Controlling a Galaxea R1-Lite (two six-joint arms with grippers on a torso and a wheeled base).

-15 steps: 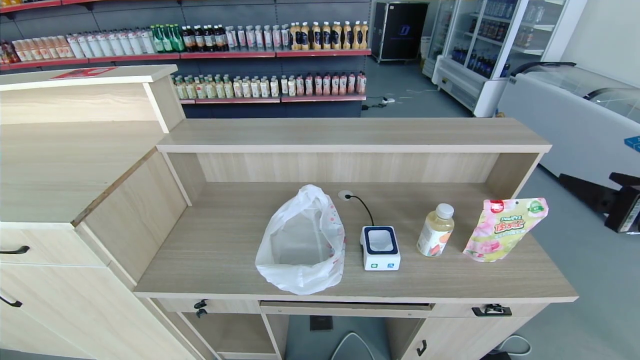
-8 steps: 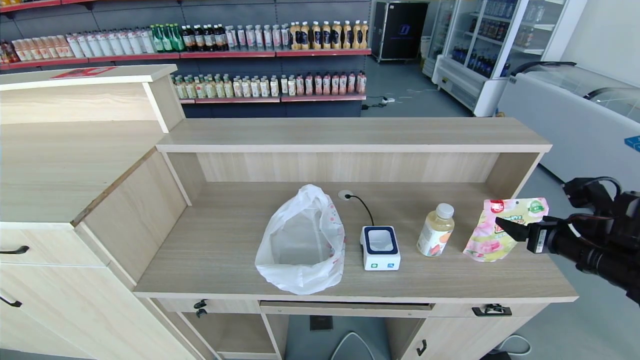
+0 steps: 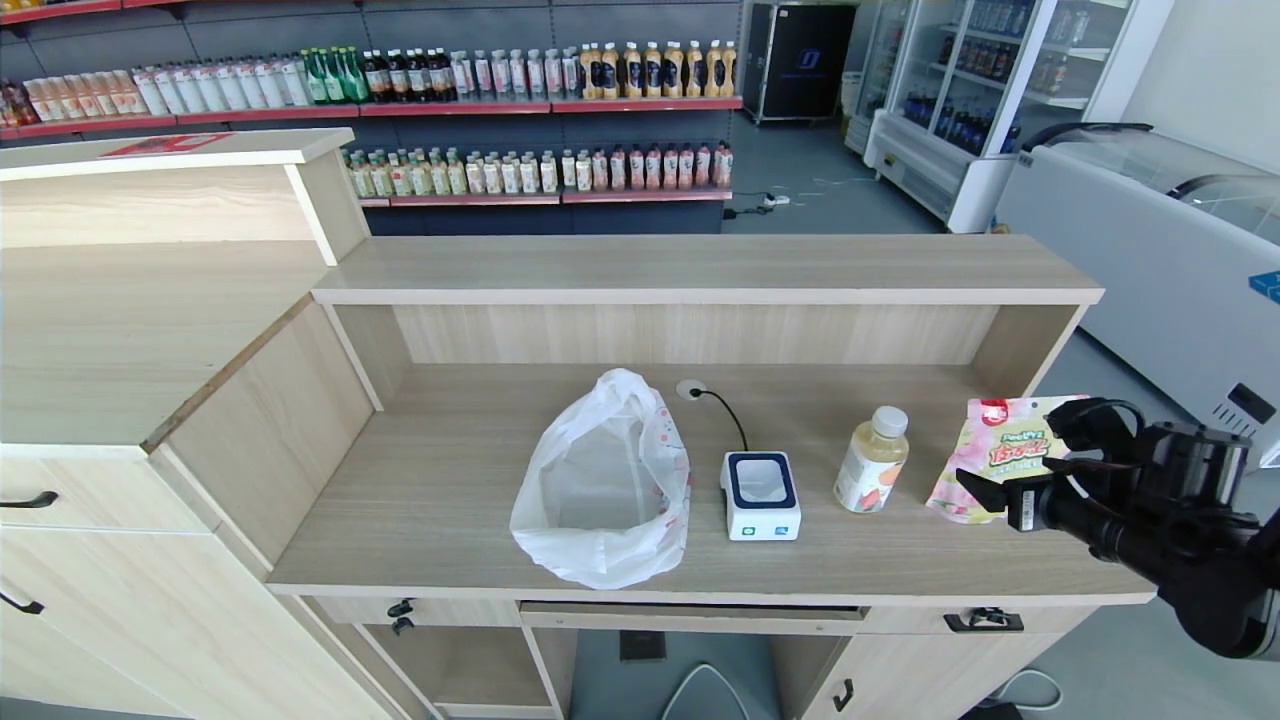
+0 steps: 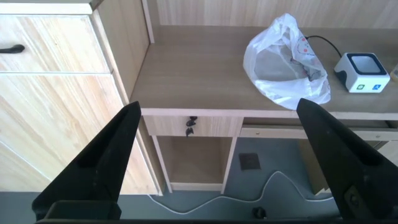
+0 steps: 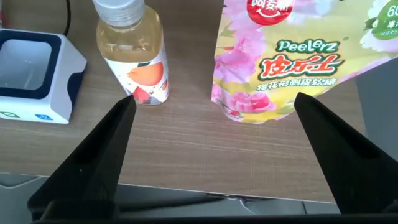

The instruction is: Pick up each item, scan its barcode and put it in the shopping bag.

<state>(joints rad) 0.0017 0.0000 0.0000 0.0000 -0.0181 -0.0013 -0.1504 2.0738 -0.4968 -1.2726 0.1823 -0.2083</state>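
Worktop (image 3: 450, 520) carried all four items in a row. Shopping bag (image 3: 605, 485), white, mouth open, stood left of centre. Snack pouch (image 3: 990, 440) lay at the far right end, near the worktop's edge. Juice bottle (image 3: 872, 462) stood upright between the pouch and the scanner (image 3: 761, 495), apart from both. The scanner sat just beside the bag. I logged the right end effector (image 5: 212, 99) with fingers spread, hovering at the right end in front of the pouch and bottle, gripping nothing. Left end effector (image 4: 217, 104) was likewise spread, held low, off the worktop's front left.
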